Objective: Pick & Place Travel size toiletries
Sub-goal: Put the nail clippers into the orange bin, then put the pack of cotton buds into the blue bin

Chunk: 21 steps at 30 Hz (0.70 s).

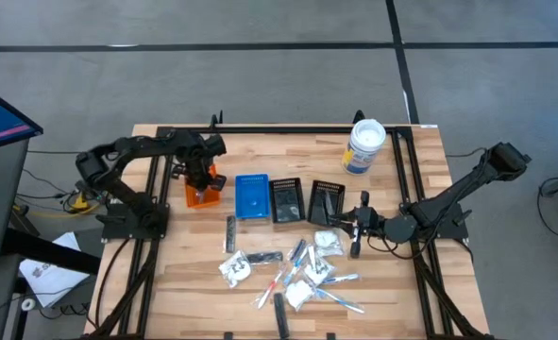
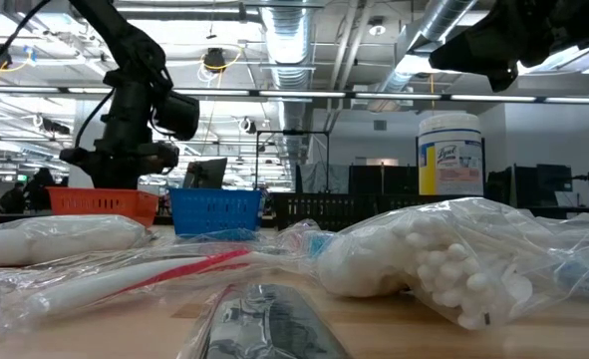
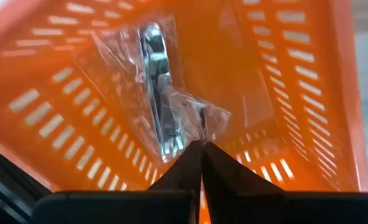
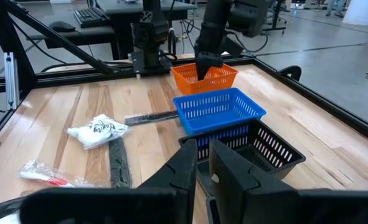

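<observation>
1 clear-wrapped sachet (image 3: pixel 162 93) in orange bin (image 3: pixel 283 74)

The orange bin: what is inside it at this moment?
Inside the orange bin, the left gripper is shut above the clear wrapper of a silvery item. The gripper's own body hides the far part of the bin, so I cannot tell whether anything else lies there.

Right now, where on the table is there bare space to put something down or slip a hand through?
Bare wood lies along the far edge between the orange bin and the white tub, and at the near left corner beside the left arm's base. Crowded: the row of bins, and the toiletries pile in front of it, by the right gripper.
</observation>
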Each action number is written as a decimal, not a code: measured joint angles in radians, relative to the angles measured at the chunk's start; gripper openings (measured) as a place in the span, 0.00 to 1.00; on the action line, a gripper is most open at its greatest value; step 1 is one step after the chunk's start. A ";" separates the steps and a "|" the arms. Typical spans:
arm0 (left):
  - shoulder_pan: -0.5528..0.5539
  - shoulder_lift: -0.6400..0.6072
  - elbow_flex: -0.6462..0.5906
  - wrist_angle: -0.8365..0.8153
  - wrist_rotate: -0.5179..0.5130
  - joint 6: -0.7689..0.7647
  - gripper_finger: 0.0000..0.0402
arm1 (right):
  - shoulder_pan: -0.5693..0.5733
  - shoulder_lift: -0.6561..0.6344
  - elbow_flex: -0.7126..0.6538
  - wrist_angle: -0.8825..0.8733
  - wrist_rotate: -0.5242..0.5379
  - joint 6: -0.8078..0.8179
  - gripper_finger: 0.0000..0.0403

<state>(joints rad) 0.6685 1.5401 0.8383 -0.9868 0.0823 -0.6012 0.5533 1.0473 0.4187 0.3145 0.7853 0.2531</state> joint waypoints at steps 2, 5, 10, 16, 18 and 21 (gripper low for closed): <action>0.002 -0.012 0.000 0.001 -0.020 0.017 0.02 | 0.001 0.000 0.000 0.000 0.000 0.000 0.09; 0.002 -0.035 0.000 0.010 -0.042 0.034 0.06 | 0.001 0.000 0.000 0.000 0.000 0.000 0.09; 0.002 -0.104 0.000 0.010 -0.052 0.041 0.18 | -0.007 0.000 0.000 0.000 0.000 0.000 0.09; -0.002 -0.238 0.000 0.010 -0.049 0.040 0.29 | -0.017 0.000 0.000 0.000 -0.001 0.001 0.09; -0.012 -0.298 0.000 0.011 -0.042 0.040 0.31 | -0.019 0.000 0.000 0.000 -0.001 0.001 0.09; -0.033 -0.395 0.000 0.020 -0.008 0.040 0.33 | -0.019 0.000 0.000 0.000 -0.001 0.002 0.09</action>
<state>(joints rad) 0.6351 1.1450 0.8387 -0.9671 0.0746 -0.5612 0.5343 1.0473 0.4187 0.3143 0.7845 0.2546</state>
